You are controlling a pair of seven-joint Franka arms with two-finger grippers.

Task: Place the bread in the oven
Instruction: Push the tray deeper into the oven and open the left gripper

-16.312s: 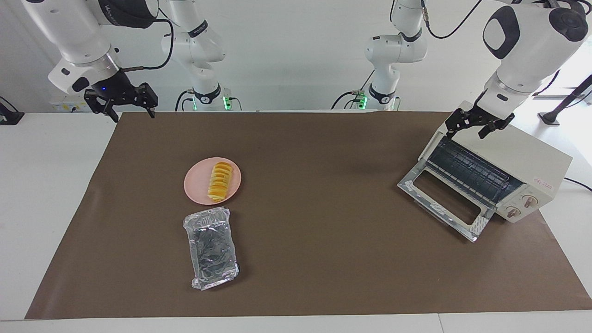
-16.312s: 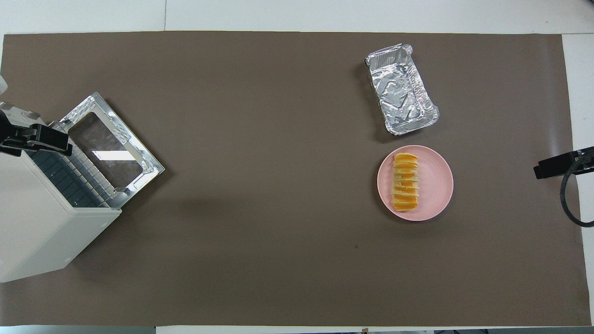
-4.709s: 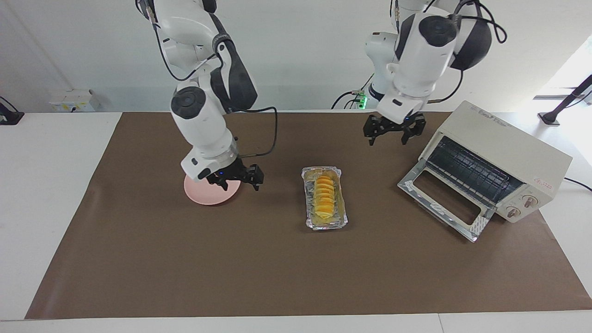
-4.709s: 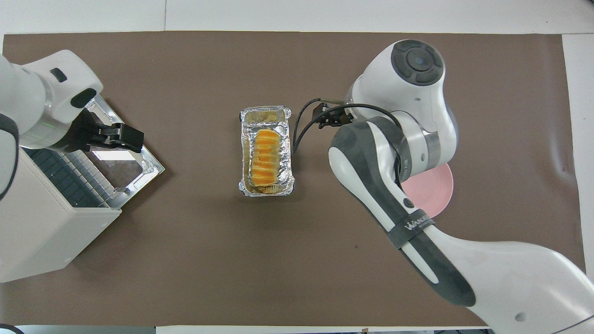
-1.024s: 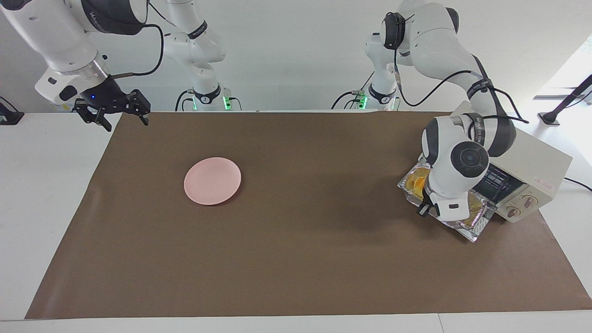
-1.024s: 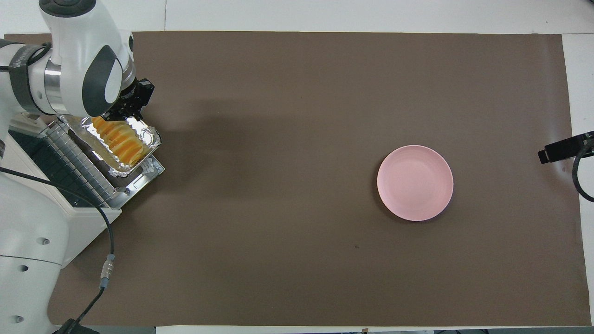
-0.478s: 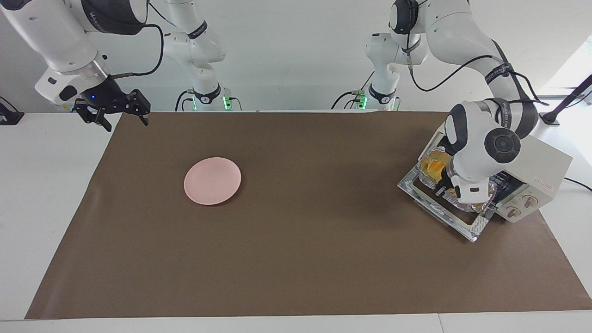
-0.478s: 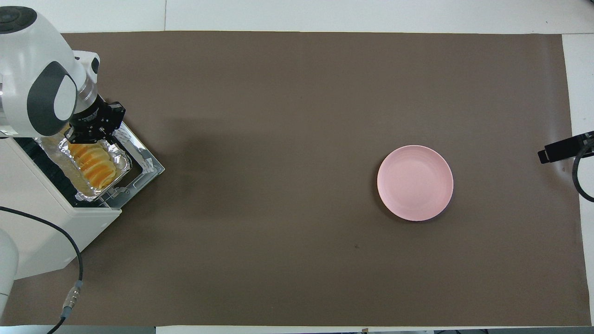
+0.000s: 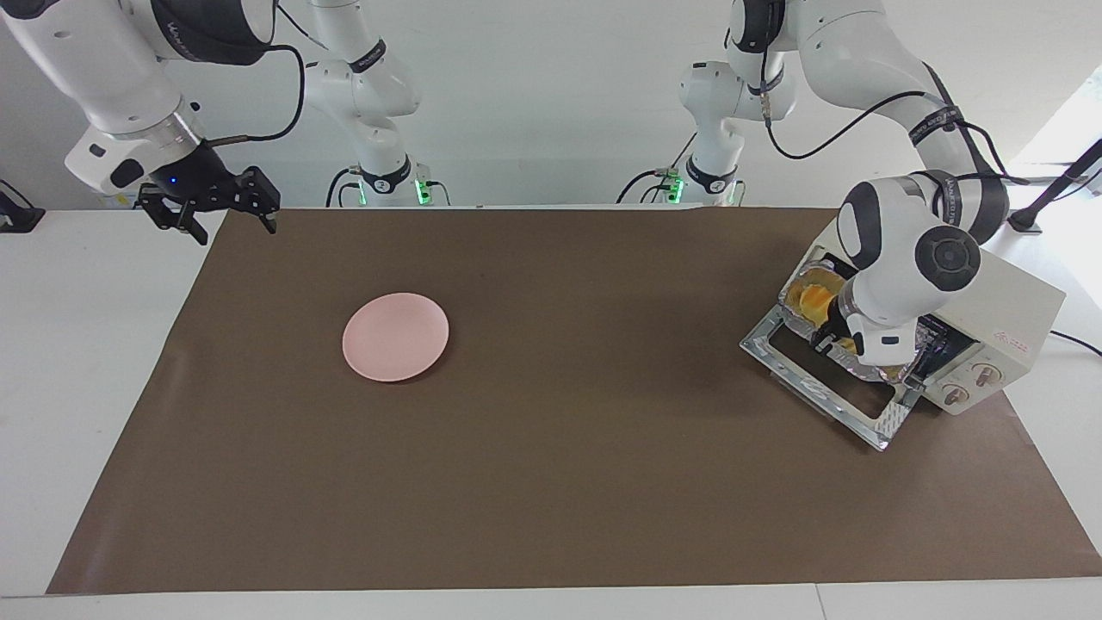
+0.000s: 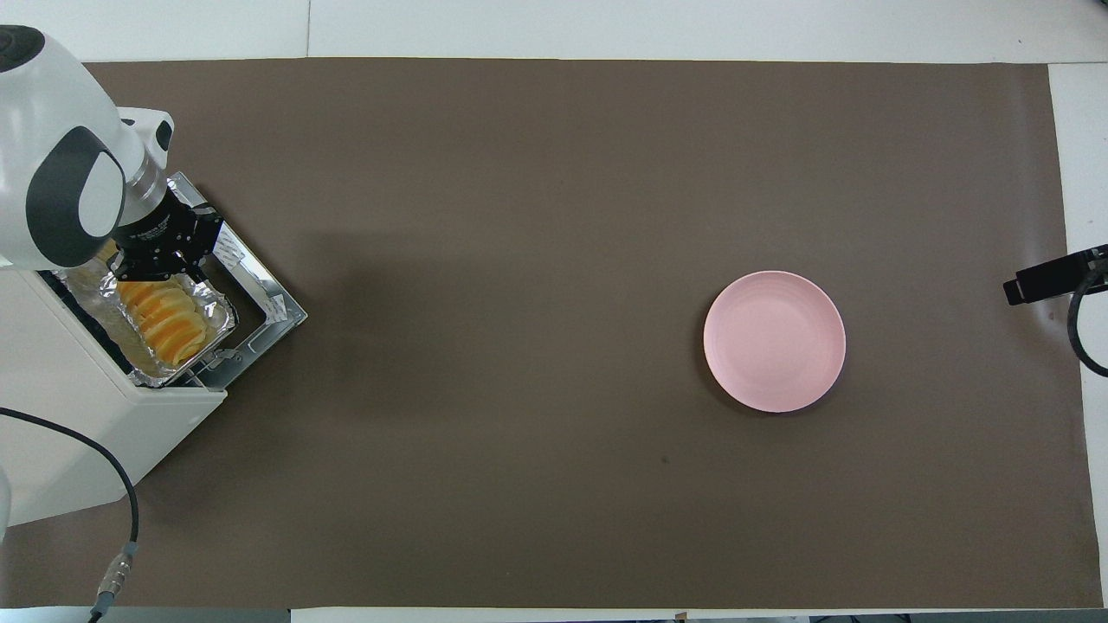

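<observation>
one bread [image 10: 164, 318], one oven [image 9: 1003, 306], one plate [image 9: 395, 336]

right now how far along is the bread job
Nearly done. The bread sits in the foil tray, partway into the open oven. The left gripper is at the tray, apparently pushing. Left: slide it fully in and let go. The right gripper waits, open, above the table's edge.

1. A cream-white oven [image 9: 981, 306] sits at the left arm's end of the counter [image 9: 551, 482], its glass door [image 9: 822, 379] dropped open.
2. A foil tray [image 9: 796, 288] holding the bread [image 9: 812, 300] lies at the oven's mouth, partly hidden by the left arm.
3. The left hand [image 9: 828, 343] is at the tray.
4. A pink plate [image 9: 395, 336] lies well apart from the oven.
5. The right hand [image 9: 209, 207] waits, open, above the middle of the counter's edge at the right arm's end.
</observation>
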